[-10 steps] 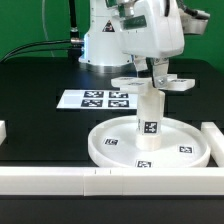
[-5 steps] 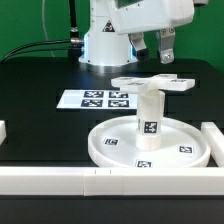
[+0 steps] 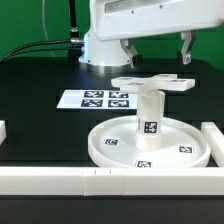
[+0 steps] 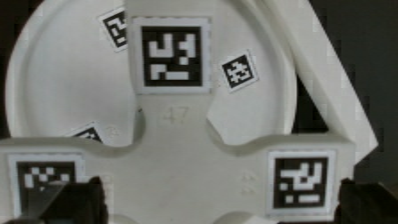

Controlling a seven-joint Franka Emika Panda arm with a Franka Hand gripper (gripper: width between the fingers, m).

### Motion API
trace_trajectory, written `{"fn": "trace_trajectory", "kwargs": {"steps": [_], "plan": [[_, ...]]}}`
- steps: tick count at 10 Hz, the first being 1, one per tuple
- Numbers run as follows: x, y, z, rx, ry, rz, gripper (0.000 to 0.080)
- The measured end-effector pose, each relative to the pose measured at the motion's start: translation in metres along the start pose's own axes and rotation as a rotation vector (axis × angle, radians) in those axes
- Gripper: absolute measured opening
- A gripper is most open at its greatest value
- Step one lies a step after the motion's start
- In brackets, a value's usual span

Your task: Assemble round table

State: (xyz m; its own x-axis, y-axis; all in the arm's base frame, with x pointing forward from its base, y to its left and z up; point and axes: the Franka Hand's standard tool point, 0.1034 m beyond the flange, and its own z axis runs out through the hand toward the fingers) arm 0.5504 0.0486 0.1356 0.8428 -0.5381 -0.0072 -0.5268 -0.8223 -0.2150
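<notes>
The round rimmed disc (image 3: 108, 150) lies flat on the black table. The short thick leg (image 3: 148, 110) stands upright at its middle. The cross-shaped foot (image 3: 150, 84) rests level on top of the leg. My gripper (image 3: 158, 50) hangs open and empty above the foot, its fingers spread wide and touching nothing. The wrist view looks straight down on the foot (image 4: 196, 130) and its tags, with the disc (image 4: 71, 70) behind it. My gripper (image 4: 217, 205) shows there only as dark fingertips (image 4: 68, 205) at the frame's edge.
The marker board (image 3: 95, 98) lies flat behind the disc, toward the exterior view's left. Long white bars edge the table at the front (image 3: 100, 180) and at the exterior view's right (image 3: 214, 135). The robot's base (image 3: 100, 45) stands at the back.
My gripper has let go of the foot, opened wide and risen straight up. The foot stays on top of the leg. The disc and leg have not moved.
</notes>
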Motion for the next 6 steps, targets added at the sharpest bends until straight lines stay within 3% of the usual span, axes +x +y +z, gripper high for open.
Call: {"fn": "trace_trajectory", "kwargs": {"steps": [3,6], "plan": [[0.0001,0.0008,0.0008,-0.002,-0.001,-0.197,0.0648],[0.0007,-0.0034,-0.0014,-0.025,0.014,-0.568,0.0648]]}}
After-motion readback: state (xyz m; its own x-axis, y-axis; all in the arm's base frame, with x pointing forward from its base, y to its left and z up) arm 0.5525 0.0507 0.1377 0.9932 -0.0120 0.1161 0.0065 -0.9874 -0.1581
